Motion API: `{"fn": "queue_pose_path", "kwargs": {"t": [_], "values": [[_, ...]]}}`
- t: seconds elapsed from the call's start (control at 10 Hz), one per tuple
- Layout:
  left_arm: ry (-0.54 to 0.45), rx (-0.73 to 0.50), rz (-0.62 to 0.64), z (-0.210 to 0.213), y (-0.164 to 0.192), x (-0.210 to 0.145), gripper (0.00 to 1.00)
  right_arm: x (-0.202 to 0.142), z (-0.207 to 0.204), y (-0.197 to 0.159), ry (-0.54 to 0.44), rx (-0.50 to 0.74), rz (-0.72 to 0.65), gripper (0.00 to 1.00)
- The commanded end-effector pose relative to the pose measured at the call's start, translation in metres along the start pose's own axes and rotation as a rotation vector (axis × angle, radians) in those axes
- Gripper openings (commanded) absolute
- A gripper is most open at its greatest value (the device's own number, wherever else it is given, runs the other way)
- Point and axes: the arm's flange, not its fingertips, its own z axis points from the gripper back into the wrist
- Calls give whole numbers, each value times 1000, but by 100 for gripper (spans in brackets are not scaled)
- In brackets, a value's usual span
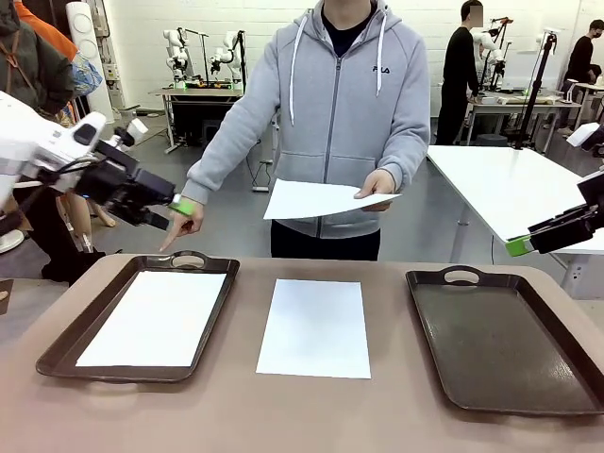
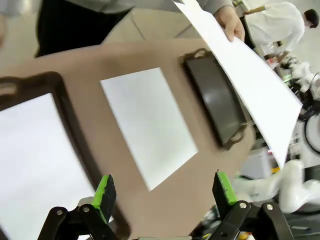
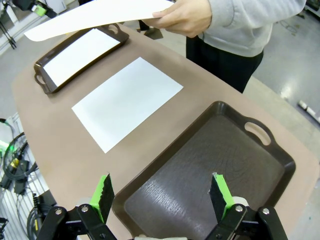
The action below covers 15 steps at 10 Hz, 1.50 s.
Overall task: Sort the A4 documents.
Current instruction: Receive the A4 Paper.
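One white A4 sheet lies flat on the table between the two trays. Another sheet lies in the left brown tray. The person holds a further sheet in one hand above the table's far edge. The other hand points a finger down at the left tray's far handle. My left gripper hovers open above the table's far left. My right gripper hangs open over the bare right tray.
The brown table carries both handled trays, one at each side. A white table stands beyond the far right corner. Other people and work tables are farther back in the room.
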Motion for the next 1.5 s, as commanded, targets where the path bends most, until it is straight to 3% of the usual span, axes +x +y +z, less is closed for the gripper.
{"fn": "queue_pose_path", "kwargs": {"t": [0.0, 0.6, 0.7, 1.1, 1.4], "values": [[-30, -161, 221, -29, 7, 22, 100, -1, -2, -1, -7, 17, -2, 100], [-103, -484, 423, -85, -2, 42, 100, -1, -2, -1, -7, 17, -2, 100], [-75, -555, 464, -95, -4, 41, 100, -1, -2, -1, -7, 17, -2, 100], [66, -651, 542, -127, -9, 44, 100, -1, -2, -1, -7, 17, -2, 100], [91, -702, 571, -149, -8, 52, 100, -1, -2, -1, -7, 17, -2, 100]]}}
